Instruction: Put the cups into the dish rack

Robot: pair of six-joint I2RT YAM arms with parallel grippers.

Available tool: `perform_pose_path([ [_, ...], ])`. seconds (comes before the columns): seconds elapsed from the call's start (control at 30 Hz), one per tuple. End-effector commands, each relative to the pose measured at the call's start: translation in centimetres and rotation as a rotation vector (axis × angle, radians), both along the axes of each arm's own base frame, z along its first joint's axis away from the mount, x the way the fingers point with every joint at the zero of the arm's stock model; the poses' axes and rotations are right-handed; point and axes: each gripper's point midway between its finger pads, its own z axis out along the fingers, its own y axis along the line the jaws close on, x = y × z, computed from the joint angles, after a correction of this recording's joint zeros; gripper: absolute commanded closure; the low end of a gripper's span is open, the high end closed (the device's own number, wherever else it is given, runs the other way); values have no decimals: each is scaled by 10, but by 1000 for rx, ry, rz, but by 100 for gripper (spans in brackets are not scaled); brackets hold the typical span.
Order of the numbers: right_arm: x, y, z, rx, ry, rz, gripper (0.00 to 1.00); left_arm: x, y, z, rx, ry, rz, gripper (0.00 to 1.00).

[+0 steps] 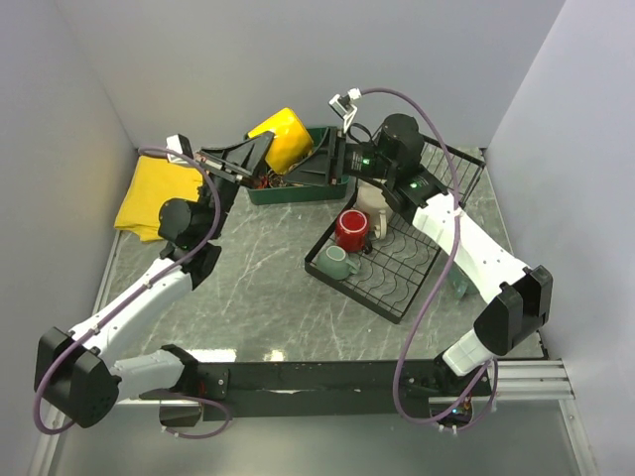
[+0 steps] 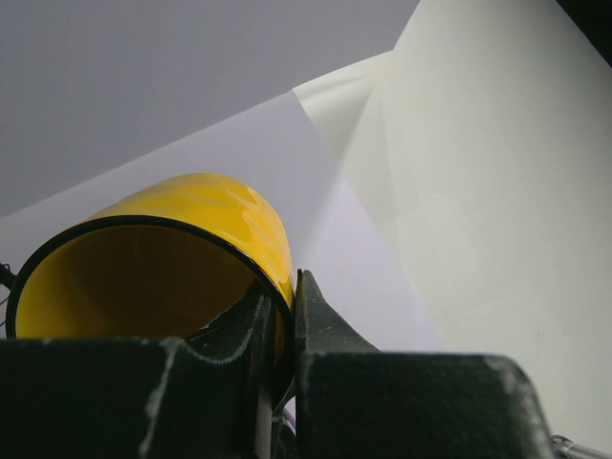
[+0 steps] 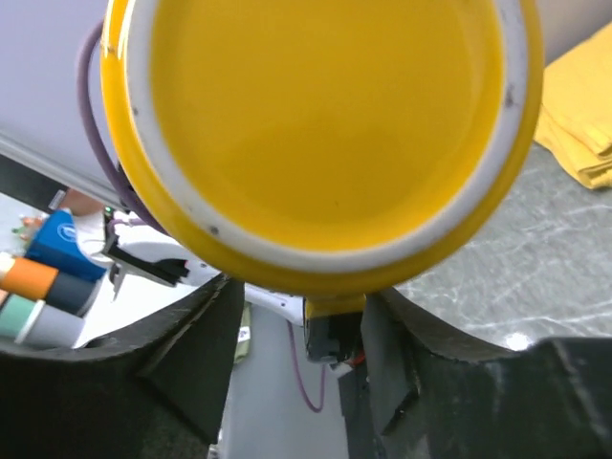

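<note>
The yellow mug [image 1: 282, 138] is held in the air above the green tray, lying on its side. My left gripper [image 1: 260, 151] is shut on its rim, one finger inside and one outside [image 2: 287, 287]; the left wrist view shows the mug's open mouth [image 2: 143, 277]. My right gripper [image 1: 332, 159] faces the mug's base [image 3: 325, 115] and is open, with its fingers [image 3: 304, 298] on either side of the mug's handle [image 3: 335, 308]. The black wire dish rack [image 1: 407, 283] holds a red mug [image 1: 350, 230], a small teal mug [image 1: 337, 263] and a cream mug [image 1: 373, 202] partly hidden by the right arm.
A green plastic tray [image 1: 298, 190] with small items stands under the yellow mug at the back. A folded yellow cloth [image 1: 151, 193] lies at the back left, and shows in the right wrist view [image 3: 583, 105]. The rack's raised back tier [image 1: 458, 169] is behind the right arm.
</note>
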Motion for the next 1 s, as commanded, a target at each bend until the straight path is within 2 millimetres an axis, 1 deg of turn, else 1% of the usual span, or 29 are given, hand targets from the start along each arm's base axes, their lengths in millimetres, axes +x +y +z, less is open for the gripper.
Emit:
perform_pose_path([
  [0.0,-12,-4,28,73,-78,12,43,-34,26,53,-153,-168,19,99],
  [0.03,-12,-5,28,77,-73,10,46,-34,25,50,-152,-163,20,99],
  [0.07,-13,-5,29,80,-75,10,51,-36,26,52,-155,-166,21,99],
  [0.1,-11,-4,29,80,-75,6,52,-35,26,51,-154,-164,21,99],
  [0.23,-6,-5,27,84,-55,-6,68,-35,25,45,-151,-151,20,99],
  [0.3,-5,-5,26,91,-49,-10,74,-35,23,43,-151,-144,18,99],
  [0.33,-5,-5,25,91,-43,-10,81,-34,21,40,-148,-138,15,99],
  [0.4,-6,-6,26,95,-46,-8,89,-33,19,37,-146,-132,11,99],
  [0.43,-6,-6,26,98,-52,-6,96,-33,17,35,-142,-127,7,99],
  [0.47,-8,-7,26,99,-56,3,100,-33,16,34,-142,-129,0,99],
  [0.53,-10,-9,26,99,-73,3,100,-34,12,32,-134,-128,-12,99],
  [0.57,-10,-9,22,92,-70,1,100,-35,11,32,-131,-130,-16,97],
  [0.6,-12,-12,24,90,-101,-11,100,-36,10,30,-123,-130,-26,91],
  [0.63,-11,-14,23,82,-113,-23,100,-36,9,30,-116,-127,-29,78],
  [0.67,-10,-15,16,64,-109,-33,100,-34,6,26,-99,-109,-30,70],
  [0.7,-11,-19,19,60,-153,-54,100,-35,7,25,-90,-105,-27,63],
  [0.73,-12,-21,18,55,-166,-63,100,-38,8,26,-79,-107,-21,49],
  [0.77,-12,-23,13,40,-160,-70,100,-36,8,21,-64,-88,-16,44],
  [0.8,-12,-28,17,36,-201,-91,100,-36,8,16,-50,-76,-10,39],
  [0.83,-12,-30,16,32,-211,-97,100,-41,12,17,-45,-86,3,31],
  [0.87,-12,-32,13,19,-207,-108,100,-42,14,15,-37,-79,11,27],
  [0.9,-13,-36,15,15,-239,-120,100,-40,13,8,-17,-60,16,25],
  [0.93,-11,-40,14,12,-248,-139,100,-47,17,11,-9,-78,29,21],
  [0.97,-10,-42,10,0,-247,-149,100,-48,19,8,6,-72,35,19],
])
